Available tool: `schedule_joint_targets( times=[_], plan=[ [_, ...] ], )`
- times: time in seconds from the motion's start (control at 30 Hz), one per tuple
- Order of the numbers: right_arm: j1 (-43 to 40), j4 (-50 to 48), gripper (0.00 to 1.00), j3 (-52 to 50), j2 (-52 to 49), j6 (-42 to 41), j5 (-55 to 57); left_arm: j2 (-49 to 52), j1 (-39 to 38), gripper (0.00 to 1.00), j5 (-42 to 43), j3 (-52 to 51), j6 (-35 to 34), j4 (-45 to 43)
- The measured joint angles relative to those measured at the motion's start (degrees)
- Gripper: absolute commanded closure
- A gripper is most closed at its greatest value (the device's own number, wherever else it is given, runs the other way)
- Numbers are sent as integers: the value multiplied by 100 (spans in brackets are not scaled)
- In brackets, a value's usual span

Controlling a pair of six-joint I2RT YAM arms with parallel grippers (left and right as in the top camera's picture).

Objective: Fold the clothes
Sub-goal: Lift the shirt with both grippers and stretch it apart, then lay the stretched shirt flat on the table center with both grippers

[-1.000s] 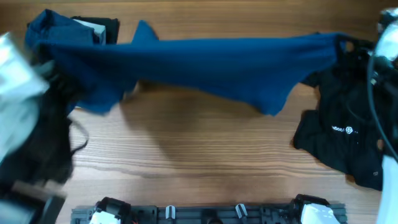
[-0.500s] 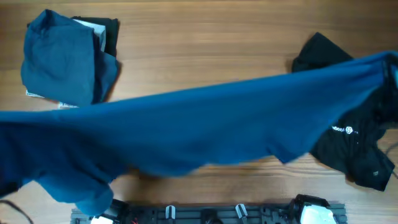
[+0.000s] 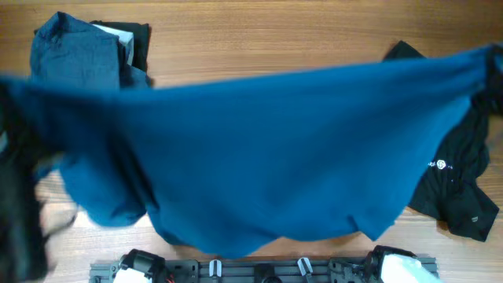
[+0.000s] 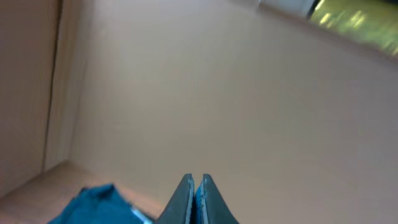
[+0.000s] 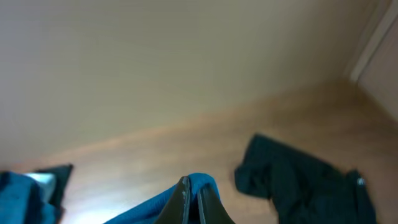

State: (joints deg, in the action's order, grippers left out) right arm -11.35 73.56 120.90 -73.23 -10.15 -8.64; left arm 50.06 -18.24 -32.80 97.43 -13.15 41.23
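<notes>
A wide medium-blue fabric shirt [image 3: 267, 165] is held stretched over the wooden table [image 3: 259, 39], spanning it from side to side. The right gripper [image 5: 192, 202] has its fingers pressed together on a fold of the shirt. The left gripper [image 4: 194, 200] pinches a thin blue edge. A crumpled black garment [image 3: 460, 189] lies on the right, its small white print too small to read. A folded blue garment [image 3: 75, 47] sits at the far left.

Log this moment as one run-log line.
left pincer: shut on blue shirt | right pincer: shut on blue shirt | blue shirt: spread aloft over table | black garment: on table
</notes>
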Motion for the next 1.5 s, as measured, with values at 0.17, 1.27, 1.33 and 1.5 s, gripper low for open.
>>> schedule_joint_targets(
  times=[0.17, 1.27, 1.33, 1.5],
  plan=[
    [0, 13, 96, -11, -1318, 2, 42, 1244, 28, 96, -192, 2, 2, -133],
    [350, -4352, 96, -57, -7040, 146, -181, 8078, 852, 96, 420, -9, 44, -5080],
    [374, -4404, 96, -57, -7047, 144, -181, 8078, 866, 96, 420, -9, 87, -5213],
    [361, -4190, 96, -52, -7042, 131, -208, 8078, 866, 96, 417, -9, 448, -5178]
  ],
)
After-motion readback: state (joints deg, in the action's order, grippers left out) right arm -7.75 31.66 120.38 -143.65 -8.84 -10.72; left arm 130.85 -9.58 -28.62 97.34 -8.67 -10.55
